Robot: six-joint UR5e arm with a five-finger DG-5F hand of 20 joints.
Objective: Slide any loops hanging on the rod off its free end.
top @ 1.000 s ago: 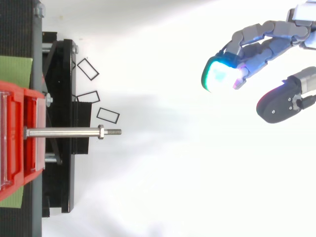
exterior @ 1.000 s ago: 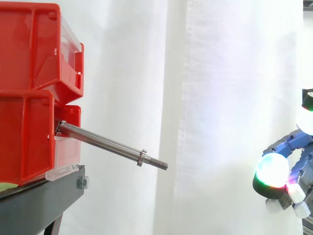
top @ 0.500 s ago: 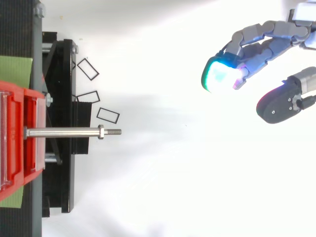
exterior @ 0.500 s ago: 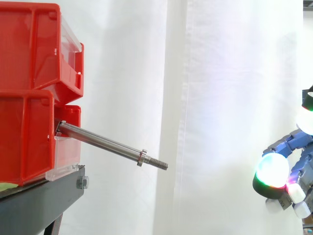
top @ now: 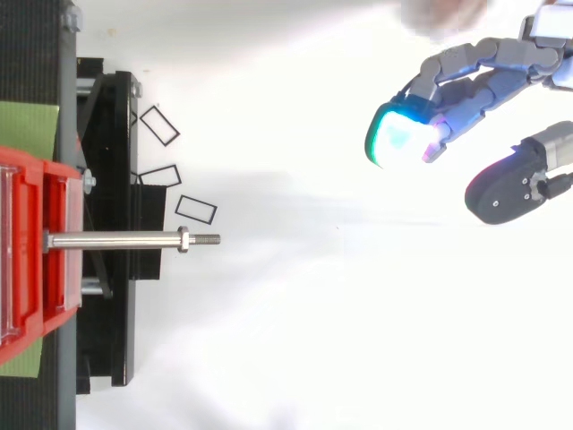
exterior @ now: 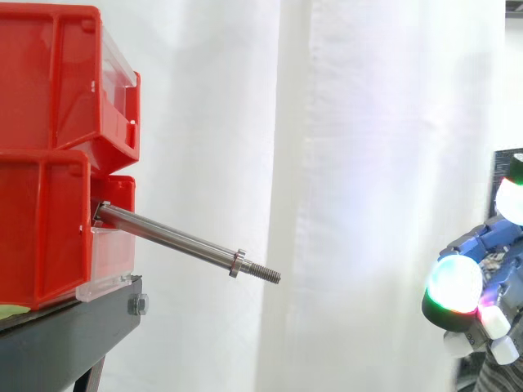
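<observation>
A bare steel rod (exterior: 176, 239) sticks out of the lower red bin (exterior: 41, 229) and slopes down to the right, ending in a nut and a threaded free end (exterior: 270, 274). Nothing hangs on the rod (top: 116, 240). My hand (top: 474, 81) hovers far to the right of the free end, well apart from it. Its fingers are relaxed, the thumb (top: 506, 188) is spread away from them, and nothing lies between. In the side view the hand (exterior: 478, 269) sits at the right edge, about level with the rod's tip.
Two red bins (exterior: 49, 82) are stacked on a black stand (exterior: 65, 335) at the left. Small black-outlined rectangles (top: 195, 209) lie near the stand. A blurred shape (top: 443, 11) shows at the top edge, and a grey patch (exterior: 494, 377) at the side view's lower right corner.
The hand and rod have stayed put. A blurred shape has come in at the top view's upper edge, and a grey patch at the side view's lower right corner.
</observation>
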